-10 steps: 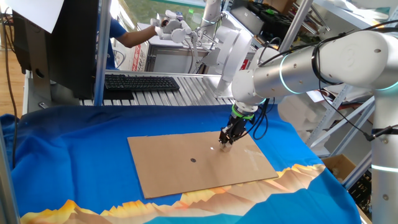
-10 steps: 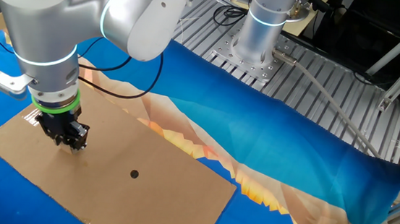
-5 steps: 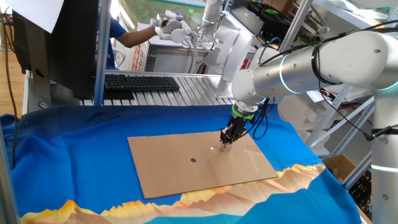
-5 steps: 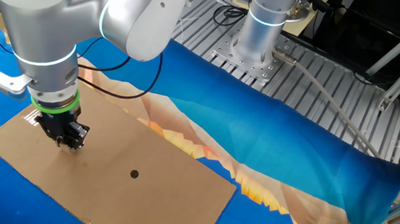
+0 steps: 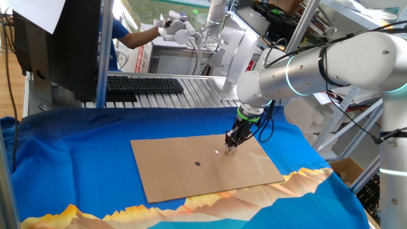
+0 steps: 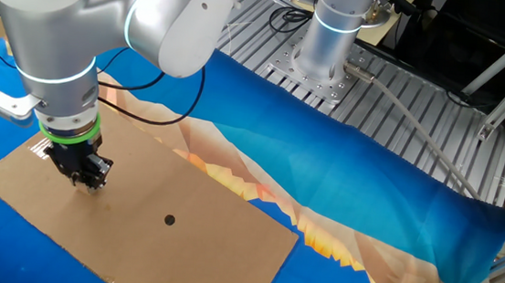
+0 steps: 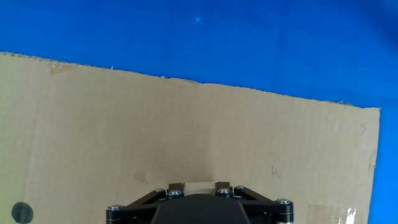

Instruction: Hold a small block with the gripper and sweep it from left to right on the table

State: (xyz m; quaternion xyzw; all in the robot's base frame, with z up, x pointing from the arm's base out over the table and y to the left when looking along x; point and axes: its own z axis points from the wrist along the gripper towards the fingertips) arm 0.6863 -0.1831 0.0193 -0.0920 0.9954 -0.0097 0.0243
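The small block (image 7: 199, 185) is a pale tan cube held between the black fingers of my gripper (image 7: 199, 186), pressed down on the brown cardboard (image 7: 186, 130). In one fixed view the gripper (image 5: 231, 150) stands at the right part of the cardboard (image 5: 191, 172), with the block (image 5: 231, 151) just showing at its tips. In the other fixed view the gripper (image 6: 89, 185) is near the cardboard's left end (image 6: 179, 245); the block is hidden there. The table (image 5: 76, 159) has blue cloth with an orange-yellow print.
A small dark round dot (image 5: 198, 163) lies on the cardboard, also seen in the other fixed view (image 6: 170, 219) and the hand view (image 7: 21, 211). A grey slatted bench with a black keyboard (image 5: 145, 84) stands behind the table. A white gripper (image 5: 178, 28) is further back.
The gripper with the block has not moved along the cardboard; the rest is unchanged.
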